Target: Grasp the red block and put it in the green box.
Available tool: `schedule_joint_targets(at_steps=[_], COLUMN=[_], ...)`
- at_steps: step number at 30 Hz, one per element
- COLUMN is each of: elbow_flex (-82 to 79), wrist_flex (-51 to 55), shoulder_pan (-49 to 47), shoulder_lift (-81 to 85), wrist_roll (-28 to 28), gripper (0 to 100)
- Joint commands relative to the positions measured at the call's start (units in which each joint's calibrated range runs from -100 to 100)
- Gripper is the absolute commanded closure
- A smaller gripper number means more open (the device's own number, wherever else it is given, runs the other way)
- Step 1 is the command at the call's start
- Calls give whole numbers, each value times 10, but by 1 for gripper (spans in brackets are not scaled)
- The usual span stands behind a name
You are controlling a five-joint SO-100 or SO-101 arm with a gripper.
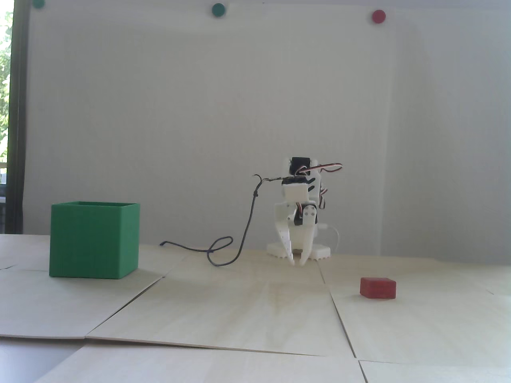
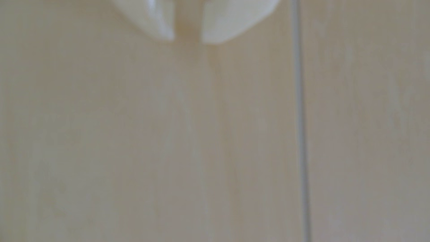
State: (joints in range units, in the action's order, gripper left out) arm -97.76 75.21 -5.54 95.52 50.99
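Observation:
The red block [image 1: 378,287] is a small dark-red brick lying on the wooden table at the right of the fixed view. The green box [image 1: 94,239] stands at the left, open at the top. The white arm is folded at the back centre, and my gripper [image 1: 298,262] points down with its tips just above the table, left of and behind the block. Its jaws are almost together with only a narrow slit between the tips, and they hold nothing. The blurred wrist view shows the two white fingertips [image 2: 160,25] of my gripper [image 2: 188,40] over bare wood. The block and the box are out of that view.
A dark cable [image 1: 223,251] loops on the table between the box and the arm base. The table is made of pale wooden panels with seams [image 2: 301,139]. Round green and red dots are on the white wall behind.

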Motion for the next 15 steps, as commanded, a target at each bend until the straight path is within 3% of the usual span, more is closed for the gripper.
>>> schedule_joint_targets(at_steps=[1,9,15], elbow_flex=[-11,-11,76], wrist_flex=[19,3,-137], shoulder_pan=[8,-13,-47], shoulder_lift=[5,7,-3], wrist_roll=[0,1,-21], gripper=[98,98,98])
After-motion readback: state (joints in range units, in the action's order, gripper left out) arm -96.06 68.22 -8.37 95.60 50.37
